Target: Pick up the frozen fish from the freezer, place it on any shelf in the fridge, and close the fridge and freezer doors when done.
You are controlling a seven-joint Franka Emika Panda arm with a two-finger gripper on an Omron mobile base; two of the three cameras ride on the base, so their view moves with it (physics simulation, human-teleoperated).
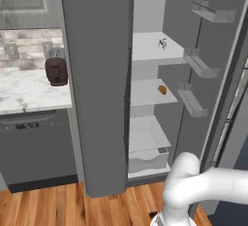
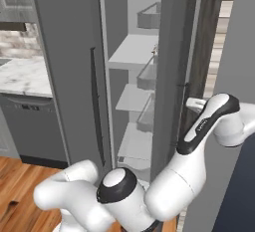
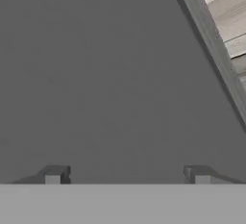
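Behind the open fridge door (image 1: 213, 74), on the uppermost white shelf (image 1: 150, 50) of the wider compartment, the frozen fish (image 1: 162, 43) is seen lying — a tiny grey-silver shape toward the right part of the slab, near the door side. On the next shelf down, a rounded orange lump (image 1: 162, 89) is seen, well below the fish. A white drawer (image 1: 147, 159) is set at the bottom of the same compartment. Clear bins (image 1: 213, 11) are carried on the inner face of the door.

To the left of the compartment, the freezer door (image 1: 99, 84) is seen as a broad dark grey slab, and whether it is fully shut cannot be told. Further left, a dark red toaster (image 1: 56, 67) is stood on the marble counter (image 1: 29, 91), above a dark dishwasher (image 1: 36, 147).

The gripper (image 3: 127, 175) is shown in the hand view with its two fingertips (image 3: 53, 176) spread wide apart and nothing held between them. It is faced at a flat dark grey panel (image 3: 105, 74), close up; pale slats are visible past the panel's edge at the upper right. In the right base view the forearm (image 2: 209, 121) is seen reaching to the right, outside the open door — so the gripper is well apart from the fish, which lies inside on the shelf, on the far side of that door.
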